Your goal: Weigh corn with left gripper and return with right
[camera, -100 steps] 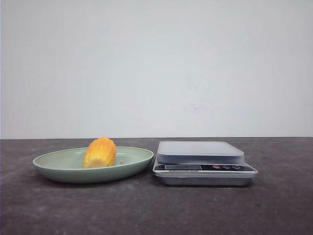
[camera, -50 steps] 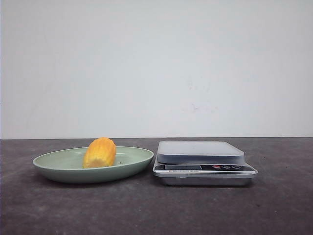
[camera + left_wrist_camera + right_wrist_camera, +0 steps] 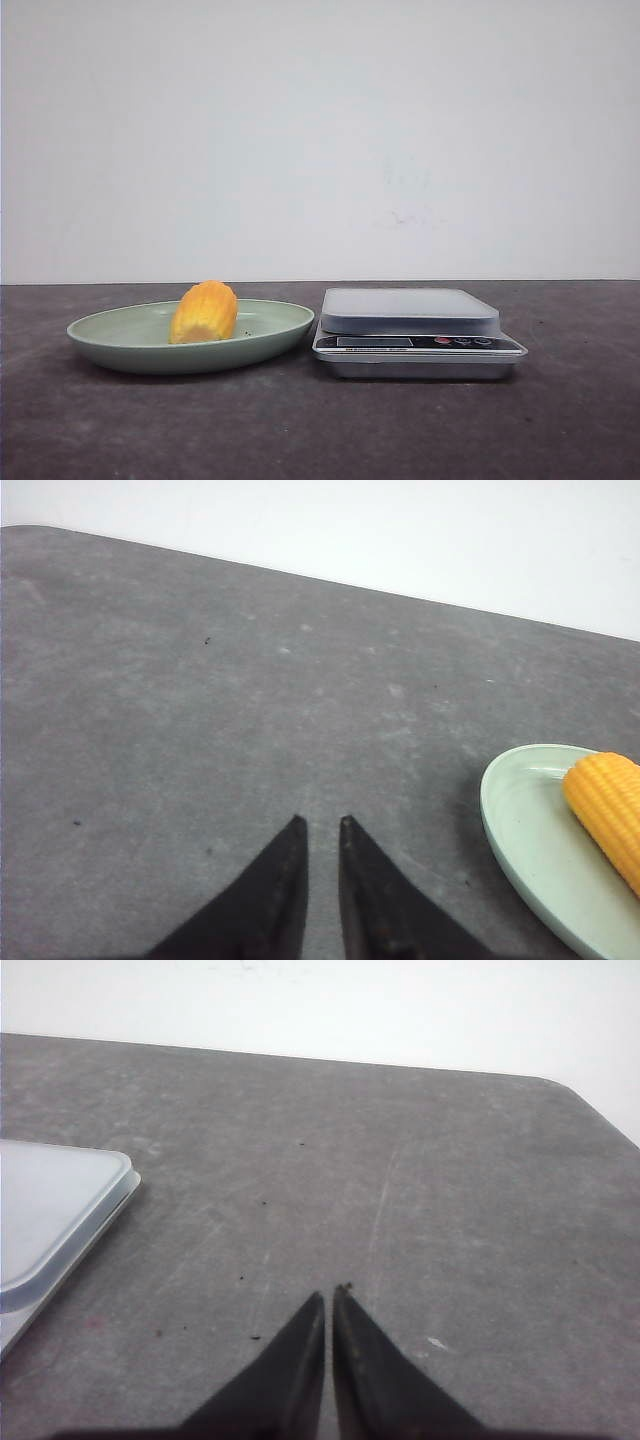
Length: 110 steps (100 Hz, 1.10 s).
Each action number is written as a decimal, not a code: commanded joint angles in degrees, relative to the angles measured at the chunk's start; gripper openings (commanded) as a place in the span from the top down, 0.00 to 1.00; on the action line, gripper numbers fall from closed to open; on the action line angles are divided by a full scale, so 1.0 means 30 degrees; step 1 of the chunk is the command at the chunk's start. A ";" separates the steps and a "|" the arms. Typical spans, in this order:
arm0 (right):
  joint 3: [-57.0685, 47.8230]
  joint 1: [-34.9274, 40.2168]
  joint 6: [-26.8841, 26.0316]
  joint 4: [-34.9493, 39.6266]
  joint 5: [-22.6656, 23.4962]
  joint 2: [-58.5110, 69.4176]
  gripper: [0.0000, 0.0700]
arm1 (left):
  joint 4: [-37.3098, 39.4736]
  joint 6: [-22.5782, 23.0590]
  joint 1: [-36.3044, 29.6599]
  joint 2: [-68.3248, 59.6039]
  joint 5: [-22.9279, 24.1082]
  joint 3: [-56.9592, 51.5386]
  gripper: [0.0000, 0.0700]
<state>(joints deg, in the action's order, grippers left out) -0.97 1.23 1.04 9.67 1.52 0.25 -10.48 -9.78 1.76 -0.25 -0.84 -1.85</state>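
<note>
The corn is a stubby yellow-orange cob lying in a pale green plate at the table's left; it also shows in the left wrist view. A silver kitchen scale stands just right of the plate, its platform bare. Neither arm shows in the front view. My left gripper hovers over bare table to the left of the plate, empty, its jaws nearly together with a narrow gap. My right gripper is shut and empty over bare table to the right of the scale.
The dark grey tabletop runs to a white wall behind. The table's far edge and a rounded corner show in the right wrist view.
</note>
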 commanded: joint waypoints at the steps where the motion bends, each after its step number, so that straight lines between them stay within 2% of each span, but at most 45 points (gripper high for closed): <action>1: 0.0073 0.0036 -0.0211 -0.0219 0.0007 -0.0007 0.99 | -0.0131 0.0240 0.0044 0.0022 -0.0087 0.0313 0.98; 47: 0.0073 0.0036 -0.0306 -0.0219 -0.0117 -0.0007 0.99 | 0.0656 0.0029 0.0044 0.0022 -0.0095 0.0313 0.98; 65: 0.0073 0.0044 -0.1647 0.0029 -0.0029 -0.0007 0.99 | 0.0969 0.0124 0.0051 0.0022 -0.0044 0.0313 0.98; 74: 0.0066 0.0036 -0.3213 -0.0080 -0.0219 -0.0007 0.99 | 0.0969 -0.0153 0.0051 0.0022 0.0022 0.0313 0.99; 91: -0.0401 0.0044 -0.5399 0.0153 -0.0576 0.0015 0.99 | 0.0772 -0.3526 0.0044 -0.0568 0.0364 -0.0240 0.98; 110: -0.3104 0.0044 -0.6579 0.1413 -0.0546 0.1319 1.00 | -0.0685 -0.5136 0.0029 -0.3716 0.0262 -0.4539 0.98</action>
<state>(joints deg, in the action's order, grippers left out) -6.94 1.23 -15.64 13.61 -0.03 2.61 -12.86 -21.67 1.76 -8.10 0.03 -8.97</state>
